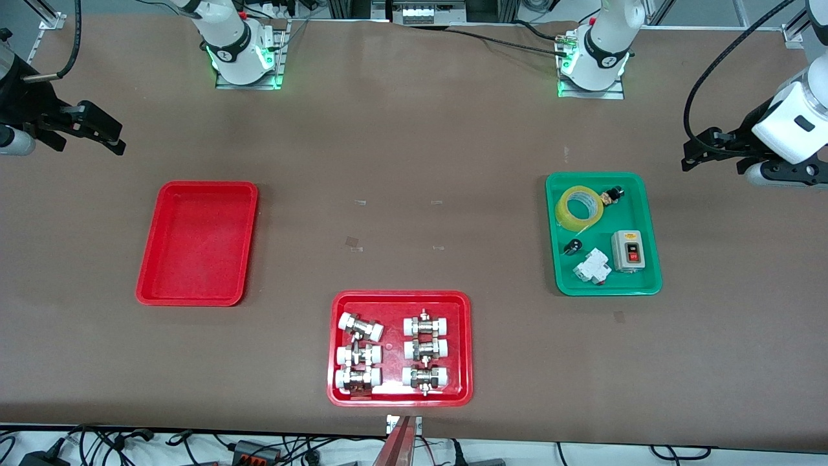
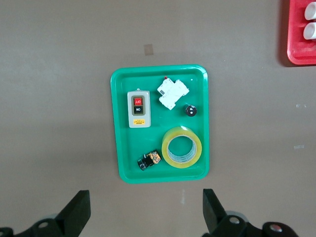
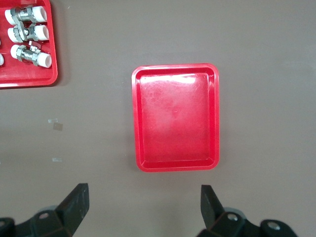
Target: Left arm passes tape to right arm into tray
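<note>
The yellow tape (image 1: 579, 208) lies flat in the green tray (image 1: 601, 288) toward the left arm's end of the table. It also shows in the left wrist view (image 2: 182, 147). My left gripper (image 1: 689, 158) is open and empty, up in the air beside the green tray and apart from the tape; its own view shows it open (image 2: 145, 200). The plain red tray (image 1: 197, 243) sits empty toward the right arm's end and shows in the right wrist view (image 3: 175, 116). My right gripper (image 1: 115, 139) is open and empty, held up beside that tray (image 3: 143, 193).
A red tray (image 1: 400, 396) with several white-capped metal fittings sits mid-table, nearest the front camera. The green tray also holds a grey switch box (image 1: 628, 250), a white breaker (image 1: 592, 266) and two small black parts (image 1: 572, 246).
</note>
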Tool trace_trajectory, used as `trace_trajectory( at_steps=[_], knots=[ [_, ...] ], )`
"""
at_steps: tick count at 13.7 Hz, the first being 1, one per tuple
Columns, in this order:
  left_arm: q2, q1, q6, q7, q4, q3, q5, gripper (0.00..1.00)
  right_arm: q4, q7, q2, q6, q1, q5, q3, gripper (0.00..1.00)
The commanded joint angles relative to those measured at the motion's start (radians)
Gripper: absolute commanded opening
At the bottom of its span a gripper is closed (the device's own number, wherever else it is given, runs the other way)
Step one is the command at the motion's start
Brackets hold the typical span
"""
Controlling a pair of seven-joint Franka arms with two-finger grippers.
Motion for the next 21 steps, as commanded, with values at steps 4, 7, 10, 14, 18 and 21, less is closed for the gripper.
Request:
trace_trajectory(
  at_steps=[4, 7, 10, 14, 18, 21],
  knots=[
    [-0.009, 0.01, -0.015, -0.024, 0.008, -0.02, 0.014, 1.0, 0.01, -0.012, 0.0, 0.004, -0.011, 0.016, -0.002, 1.0],
    [0.029, 0.013, -0.012, -0.024, 0.046, -0.018, 0.015, 1.0, 0.012, -0.013, 0.0, 0.002, -0.008, 0.014, -0.001, 1.0],
    [0.061, 0.021, -0.007, -0.024, 0.051, -0.016, 0.009, 1.0, 0.012, -0.01, 0.001, 0.001, -0.009, 0.016, -0.001, 1.0],
    [0.164, 0.022, -0.009, -0.008, 0.08, -0.016, 0.015, 1.0, 0.012, -0.009, 0.001, -0.005, -0.005, 0.014, 0.001, 1.0],
    [0.286, 0.035, 0.014, -0.019, 0.042, -0.01, 0.015, 1.0, 0.01, -0.002, 0.001, -0.005, 0.001, 0.013, 0.002, 1.0],
    [0.339, 0.032, 0.205, -0.025, -0.098, -0.016, 0.015, 1.0, 0.01, 0.001, 0.001, -0.005, 0.001, 0.013, 0.004, 1.0]
  ],
)
